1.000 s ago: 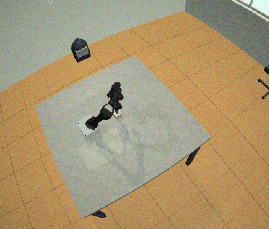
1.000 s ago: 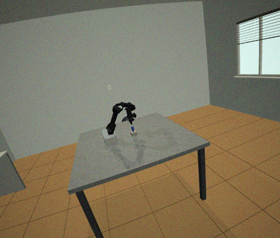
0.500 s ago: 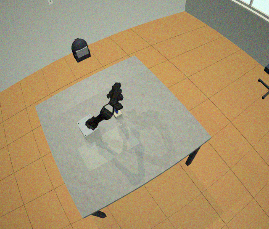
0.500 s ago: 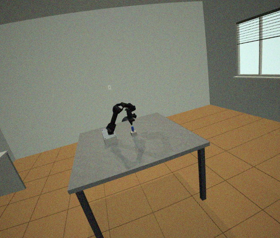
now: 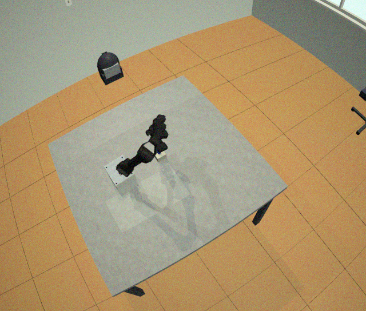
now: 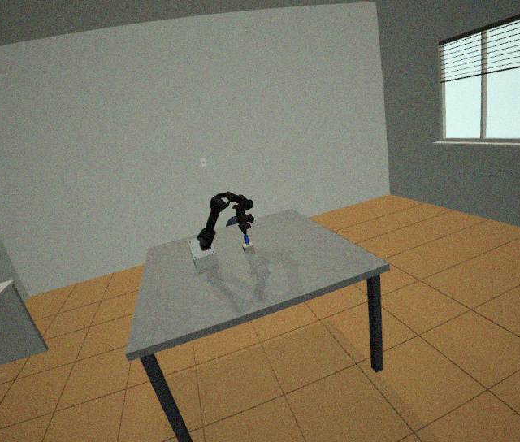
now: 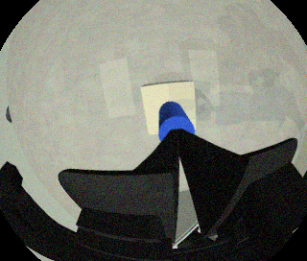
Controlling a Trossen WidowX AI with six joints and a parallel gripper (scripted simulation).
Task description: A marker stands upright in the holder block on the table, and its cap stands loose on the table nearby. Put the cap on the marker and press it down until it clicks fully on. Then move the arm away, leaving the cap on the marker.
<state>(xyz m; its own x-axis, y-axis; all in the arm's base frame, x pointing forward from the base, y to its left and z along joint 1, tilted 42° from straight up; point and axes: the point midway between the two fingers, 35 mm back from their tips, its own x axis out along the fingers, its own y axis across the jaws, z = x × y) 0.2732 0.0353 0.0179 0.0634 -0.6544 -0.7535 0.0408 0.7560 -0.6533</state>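
Exterior view shows the grey table [image 6: 298, 266] carrying the black arm [image 6: 213, 218], bent over the pale holder block [image 6: 249, 247]. Its gripper [image 7: 179, 149] is clenched on nothing, fingertips meeting just above the blue cap [image 7: 174, 119], which sits on the upright marker in the block.

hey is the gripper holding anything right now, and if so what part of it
Nothing is held. The gripper is shut, its fingers pressed together with no gap. Its tips sit right above the blue cap standing on the marker in the holder block.
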